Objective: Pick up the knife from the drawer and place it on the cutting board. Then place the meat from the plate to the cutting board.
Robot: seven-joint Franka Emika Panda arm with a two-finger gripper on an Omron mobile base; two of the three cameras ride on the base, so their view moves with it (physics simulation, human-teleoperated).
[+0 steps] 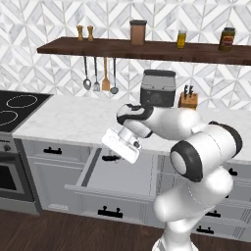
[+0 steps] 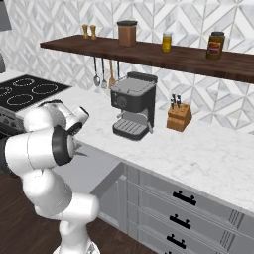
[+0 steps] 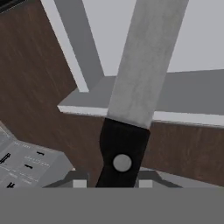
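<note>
The pincer (image 3: 113,183) is clamped on the black handle of the slim knife with a light grey blade (image 3: 142,65), which runs up the middle of the hand view. Beneath it, the wide shallow grey drawer with a light grey inside (image 1: 125,179) is seen pulled out at lower centre of the left base view, under the white marble surface (image 1: 73,120). Dark wooden flooring (image 3: 35,83) is seen at the left of the hand view.
</note>
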